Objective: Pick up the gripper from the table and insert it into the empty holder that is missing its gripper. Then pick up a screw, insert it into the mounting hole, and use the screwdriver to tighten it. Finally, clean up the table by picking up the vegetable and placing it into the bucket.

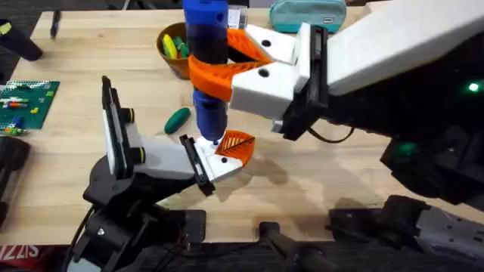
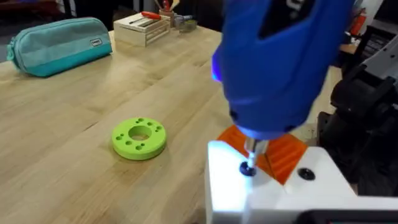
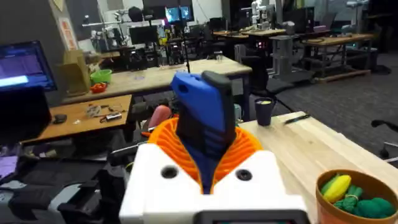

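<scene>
Right gripper point(image 1: 227, 64) clamps screwdriver point(image 1: 208, 68), tip on screw point(image 2: 247, 168) in holder point(image 1: 219, 168); gripper point(image 1: 236, 145) seated, vegetable point(image 1: 178, 118) outside bucket point(image 1: 175, 64); left fingers unreadable.

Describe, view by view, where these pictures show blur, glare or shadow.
Overhead: the screwdriver rises near the camera and looks soft; the right arm casts a shadow on the table. Left wrist: the screwdriver is a blurred blue mass, and the white holder glares under its tip. Right wrist: the bucket is soft, the room behind clearer.

Blue, black-banded screwdriver point(image 1: 206, 45); ribbed orange gripper point(image 1: 237, 146); dark green vegetable point(image 1: 178, 119).
</scene>
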